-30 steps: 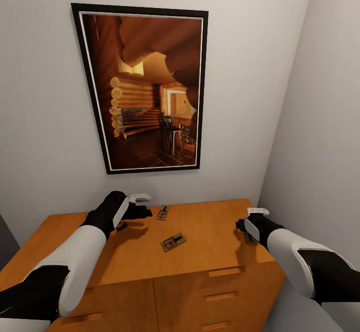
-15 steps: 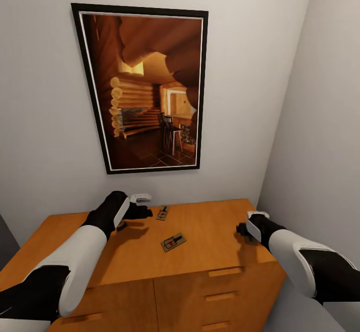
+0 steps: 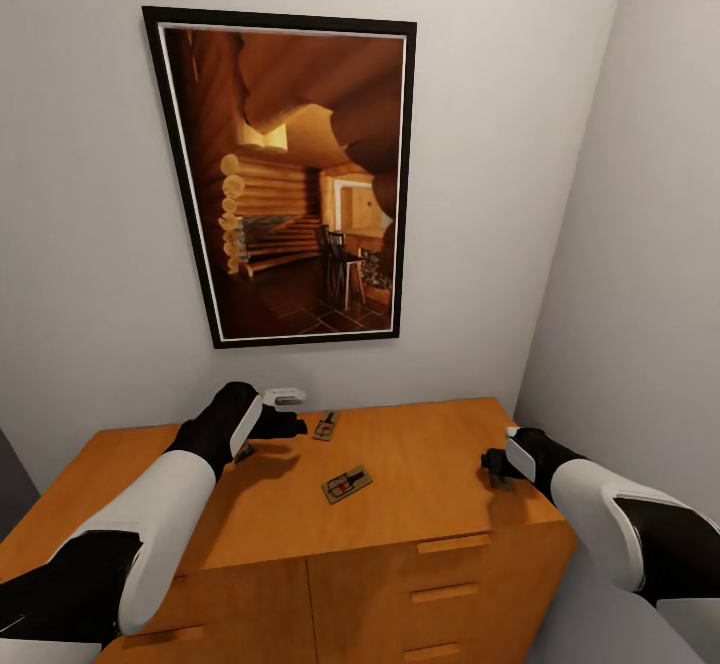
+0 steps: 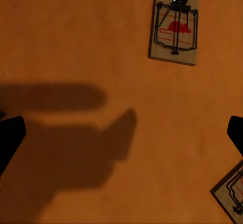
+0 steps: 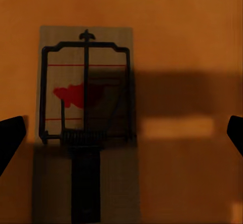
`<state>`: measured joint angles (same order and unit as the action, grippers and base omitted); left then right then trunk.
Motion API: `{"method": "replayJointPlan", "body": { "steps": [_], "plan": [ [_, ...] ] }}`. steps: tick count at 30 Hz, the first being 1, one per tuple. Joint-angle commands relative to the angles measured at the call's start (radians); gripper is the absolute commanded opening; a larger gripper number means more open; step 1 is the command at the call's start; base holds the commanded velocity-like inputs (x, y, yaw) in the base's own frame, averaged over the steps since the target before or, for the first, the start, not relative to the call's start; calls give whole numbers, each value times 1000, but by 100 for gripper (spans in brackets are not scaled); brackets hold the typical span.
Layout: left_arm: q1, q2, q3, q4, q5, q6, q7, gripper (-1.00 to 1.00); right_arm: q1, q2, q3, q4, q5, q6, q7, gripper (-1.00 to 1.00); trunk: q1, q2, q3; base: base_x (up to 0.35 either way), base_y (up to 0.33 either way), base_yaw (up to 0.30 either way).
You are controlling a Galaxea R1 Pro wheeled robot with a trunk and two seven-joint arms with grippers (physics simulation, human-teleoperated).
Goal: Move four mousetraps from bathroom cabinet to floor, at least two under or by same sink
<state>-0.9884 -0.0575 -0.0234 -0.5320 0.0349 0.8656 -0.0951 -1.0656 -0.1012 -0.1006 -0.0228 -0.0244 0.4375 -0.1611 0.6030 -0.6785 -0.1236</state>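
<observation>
Bathroom, cabinet (image 3: 400, 544) top: mousetraps on worktop, one at centre (image 3: 347, 484), one far-centre (image 3: 325, 426). Left gripper (image 3: 285, 422) & right gripper (image 3: 497, 469) hover w/ jaws spread, empty; another trap (image 5: 86, 128) off-centre below right. Risk: flat board slips, skids off right edge.

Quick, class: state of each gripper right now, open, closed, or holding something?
Left gripper: open, holding nothing, above the cabinet top.
Right gripper: open, holding nothing, over a mousetrap.

Your right gripper (image 3: 497, 468) hides the mousetrap beneath it in the head view; another trap (image 4: 232, 188) is edge-cropped.
</observation>
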Motion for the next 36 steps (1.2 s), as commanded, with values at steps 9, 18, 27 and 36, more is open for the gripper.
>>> {"method": "replayJointPlan", "body": {
  "steps": [9, 18, 27, 36],
  "plan": [
    [-1, 1, -4, 1, 3, 4, 0, 100, -1, -1, -10, -2, -2, -1, -5, 100, 0, -1, -2, 0, 0, 0],
    [-1, 2, -4, 0, 3, 4, 0, 100, -1, 4, -11, -2, -2, -6, -5, 100, 0, -1, -2, 0, 0, 0],
    [-1, 1, -4, 0, 3, 4, 0, 100, -1, 10, -13, -2, -3, -6, -5, 100, 0, -1, -2, 0, 0, 0],
    [-1, 1, -4, 0, 3, 4, 0, 100, -1, 9, -13, -1, -4, 0, -6, 100, 0, -1, -2, 0, 0, 0]
  ]
}}
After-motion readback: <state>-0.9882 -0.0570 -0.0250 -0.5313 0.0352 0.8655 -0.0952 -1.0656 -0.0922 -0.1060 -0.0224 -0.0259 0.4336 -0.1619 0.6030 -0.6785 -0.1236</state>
